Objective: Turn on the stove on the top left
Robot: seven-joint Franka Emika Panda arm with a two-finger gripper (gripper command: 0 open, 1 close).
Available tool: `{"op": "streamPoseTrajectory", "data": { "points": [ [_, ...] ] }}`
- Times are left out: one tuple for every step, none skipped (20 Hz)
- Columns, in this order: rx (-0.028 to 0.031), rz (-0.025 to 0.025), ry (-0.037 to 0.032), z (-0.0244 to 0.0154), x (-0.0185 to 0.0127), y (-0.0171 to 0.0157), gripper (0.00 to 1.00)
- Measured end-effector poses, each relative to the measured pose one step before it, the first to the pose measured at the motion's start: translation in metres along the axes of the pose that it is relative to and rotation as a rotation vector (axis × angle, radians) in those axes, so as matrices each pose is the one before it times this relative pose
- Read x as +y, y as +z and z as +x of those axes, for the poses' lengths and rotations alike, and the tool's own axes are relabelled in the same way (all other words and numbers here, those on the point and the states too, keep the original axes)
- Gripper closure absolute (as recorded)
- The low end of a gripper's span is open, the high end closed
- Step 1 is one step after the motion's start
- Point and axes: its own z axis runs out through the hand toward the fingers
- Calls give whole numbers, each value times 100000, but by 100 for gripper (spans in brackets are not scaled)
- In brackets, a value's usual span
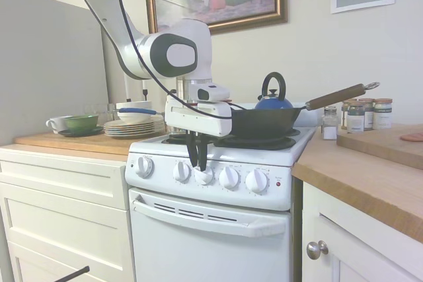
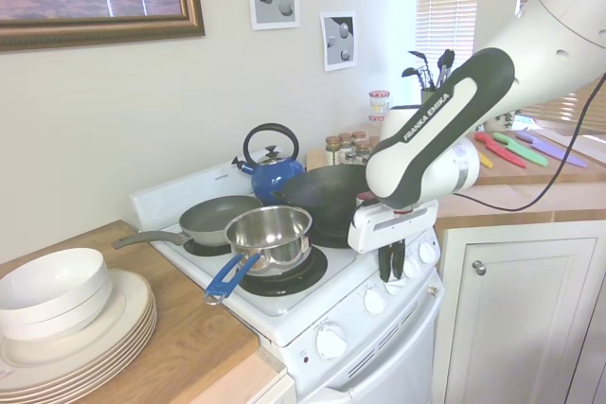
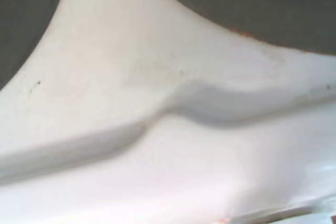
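while the stove (image 1: 218, 216) stands between two wooden counters (image 1: 370, 170), the claw (image 1: 197, 163) hangs fingers-down at its front panel, closed around the middle knob (image 1: 204, 176) of five. a black wok (image 1: 264, 122) and blue kettle (image 1: 273, 100) sit on the burners.

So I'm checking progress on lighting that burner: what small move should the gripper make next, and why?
Probably twist the knob. The gripper hangs over the stove's front panel, dark fingers down around that middle knob, seemingly closed on it.
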Motion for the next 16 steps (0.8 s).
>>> {"op": "streamPoseTrajectory", "data": {
  "points": [
    [341, 466, 19, 31, -28, -290, 100],
    [374, 522, -4, 22, -47, -333, 100],
    [289, 507, 78, 18, -40, -284, 100],
    [49, 424, 166, 16, -18, -167, 100],
    [-333, 489, 137, 7, 2, -40, 100],
    [-666, 656, 96, 5, 20, 41, 100],
    [-773, 617, 9, 1, 34, 100, 100],
    [-741, 514, -195, -2, 51, 127, 100],
    [-706, 519, -77, 14, 56, 117, 100],
    [-444, 228, 22, 56, 83, 121, 100],
    [-357, 144, 76, 57, 81, 108, 100],
    [-267, 77, -56, 48, 70, 91, 100],
    [-248, -29, 92, 46, 72, 117, 100],
    [-310, -105, 125, 29, 66, 165, 100],
    [-420, -58, 137, 2, 46, 199, 100],
    [-361, -172, 32, 2, 48, 210, 100]
  ]
}}
